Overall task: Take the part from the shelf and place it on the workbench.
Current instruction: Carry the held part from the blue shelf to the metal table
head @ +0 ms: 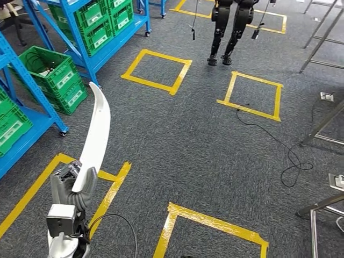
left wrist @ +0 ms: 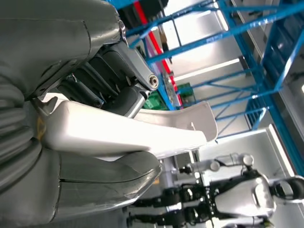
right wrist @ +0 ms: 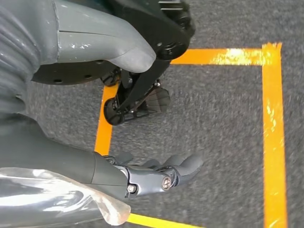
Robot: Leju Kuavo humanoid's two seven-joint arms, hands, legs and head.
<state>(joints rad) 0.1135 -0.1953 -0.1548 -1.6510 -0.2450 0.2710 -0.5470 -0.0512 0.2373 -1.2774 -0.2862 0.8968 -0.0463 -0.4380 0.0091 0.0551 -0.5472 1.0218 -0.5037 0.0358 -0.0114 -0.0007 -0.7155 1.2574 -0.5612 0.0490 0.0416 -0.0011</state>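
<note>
My left hand [head: 75, 185] holds the white part [head: 97, 134] near its lower end, thumb on one face and fingers [left wrist: 125, 97] on the other, so most of its length stands far above my fingers. My right hand [right wrist: 157, 173] hangs empty with fingers loosely spread over the floor [right wrist: 215, 123]. I think the long free end can swing, twist out of my grip, or hit the shelf [head: 38, 94] just beside it.

The part [head: 97, 134] is showing as smooth, glossy white plastic. The left hand [head: 73, 188] gripping it is wearing a matt grey ribbed cover. Beside the part, blue painted metal shelving [head: 38, 94] is carrying green plastic crates [head: 55, 75]. The carpet [head: 194, 140] beneath is appearing rough, dark grey, marked with glossy yellow tape [head: 156, 70].
</note>
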